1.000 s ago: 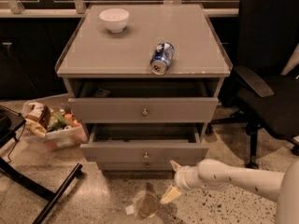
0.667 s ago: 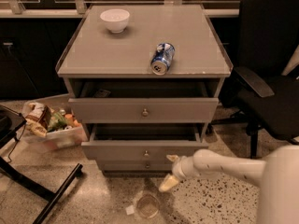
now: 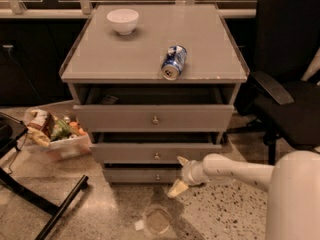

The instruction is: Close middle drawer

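Note:
The grey cabinet (image 3: 150, 49) has three drawers. The middle drawer (image 3: 125, 153) has a plain front with a small round knob (image 3: 157, 156) and stands slightly out, with a dark gap above it. My gripper (image 3: 179, 175) is open. It sits just below the right part of the middle drawer's front, before the lowest drawer (image 3: 135, 175). One fingertip (image 3: 182, 160) points up at the middle drawer's lower edge. The top drawer (image 3: 115, 118) is pulled out, with a small pale item inside.
A white bowl (image 3: 123, 20) and a blue can (image 3: 174, 62) on its side lie on the cabinet top. A black office chair (image 3: 292, 84) stands at the right. A bin of snacks (image 3: 54, 133) and a black chair base (image 3: 50, 209) are at the left. A clear cup (image 3: 156, 220) is on the floor.
My gripper has moved forward to the drawer fronts. The middle drawer has slid inward, and the lowest drawer front now shows below it.

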Controlling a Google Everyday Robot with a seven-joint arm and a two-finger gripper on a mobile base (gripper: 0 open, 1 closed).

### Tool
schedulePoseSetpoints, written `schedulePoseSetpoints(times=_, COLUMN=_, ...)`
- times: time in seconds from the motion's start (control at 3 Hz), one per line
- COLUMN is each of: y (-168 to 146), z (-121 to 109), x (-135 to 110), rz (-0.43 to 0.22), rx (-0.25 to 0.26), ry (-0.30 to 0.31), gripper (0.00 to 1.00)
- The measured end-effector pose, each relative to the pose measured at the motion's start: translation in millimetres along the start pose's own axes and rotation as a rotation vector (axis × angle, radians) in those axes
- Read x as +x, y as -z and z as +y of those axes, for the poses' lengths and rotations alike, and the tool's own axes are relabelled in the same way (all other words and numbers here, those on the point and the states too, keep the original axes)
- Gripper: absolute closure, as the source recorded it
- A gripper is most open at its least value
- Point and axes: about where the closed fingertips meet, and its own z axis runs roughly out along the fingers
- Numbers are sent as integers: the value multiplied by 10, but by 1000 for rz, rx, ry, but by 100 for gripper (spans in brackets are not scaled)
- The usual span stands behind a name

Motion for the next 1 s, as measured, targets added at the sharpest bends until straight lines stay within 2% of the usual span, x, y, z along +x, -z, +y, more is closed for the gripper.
schedulePoseSetpoints(times=0.33, y=-76, z=-250, x=-52, rz=0, rx=29, ry=10, gripper=0)
schedulePoseSetpoints(times=1.0, y=-77, z=-295, x=-71, rz=-2, rx=40, ry=14, gripper=0)
